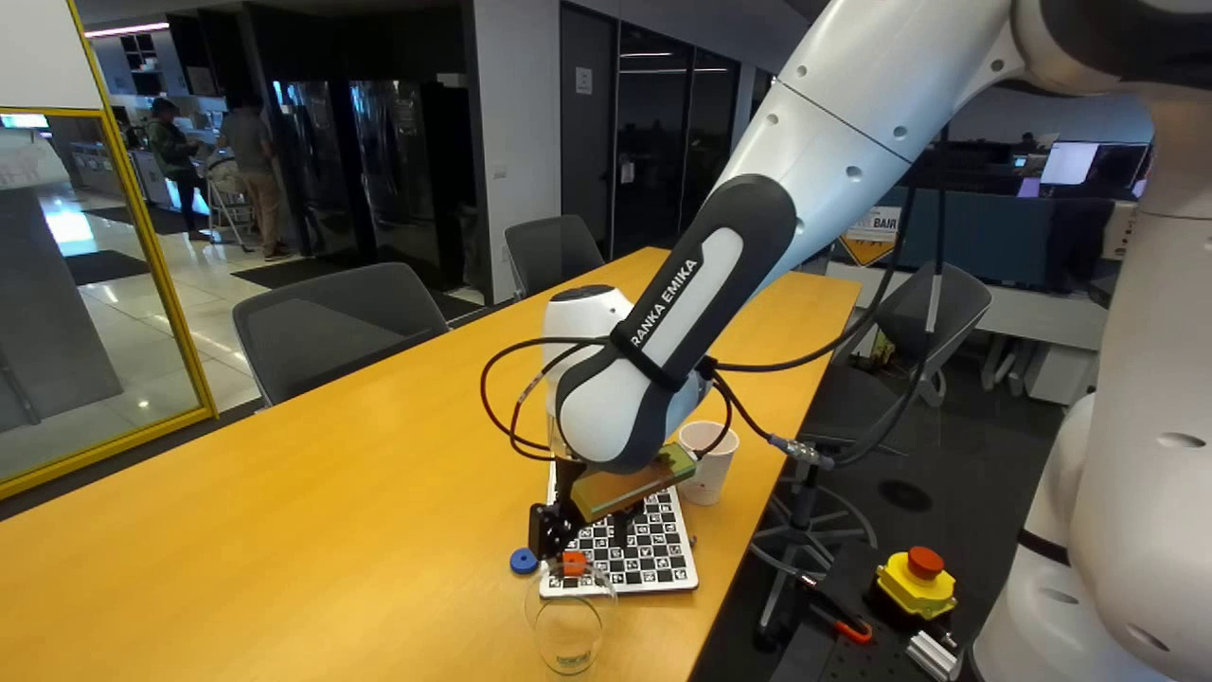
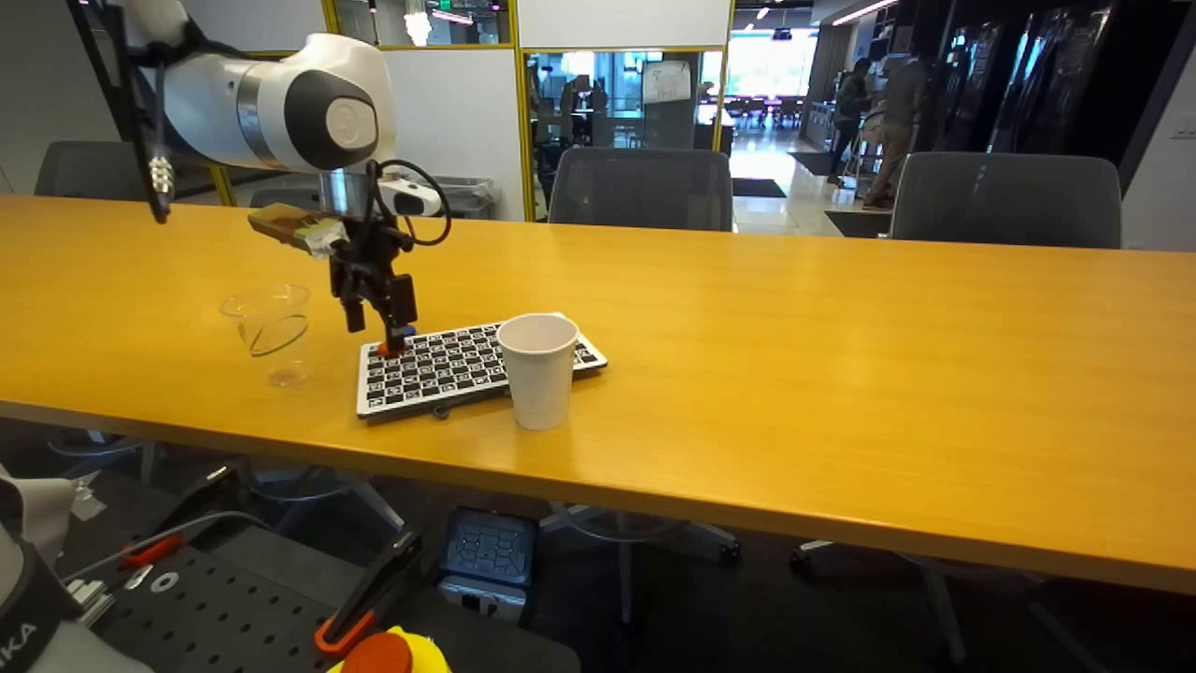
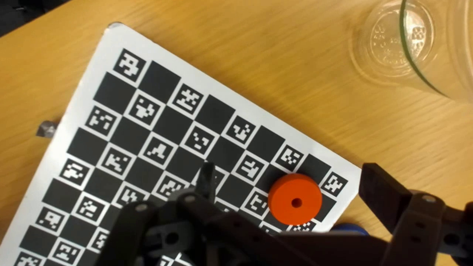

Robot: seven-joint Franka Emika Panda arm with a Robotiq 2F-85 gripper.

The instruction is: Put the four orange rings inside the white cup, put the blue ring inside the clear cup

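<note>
In an exterior view, a flat blue ring [image 1: 524,568] lies near a clear plastic cup [image 1: 570,620]. In an exterior view, a tapered white cup [image 2: 539,379] stands beside a black-and-white checkered board [image 2: 439,366]. Wrist view: black gripper [image 3: 287,181], fingers wide apart, empty, framing a round orange ring [image 3: 293,190] on the board.

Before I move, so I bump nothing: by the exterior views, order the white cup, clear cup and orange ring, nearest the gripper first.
1. Orange ring, on the board, under the gripper.
2. Clear cup, off one end of the board.
3. White cup, near the board's other end.
</note>
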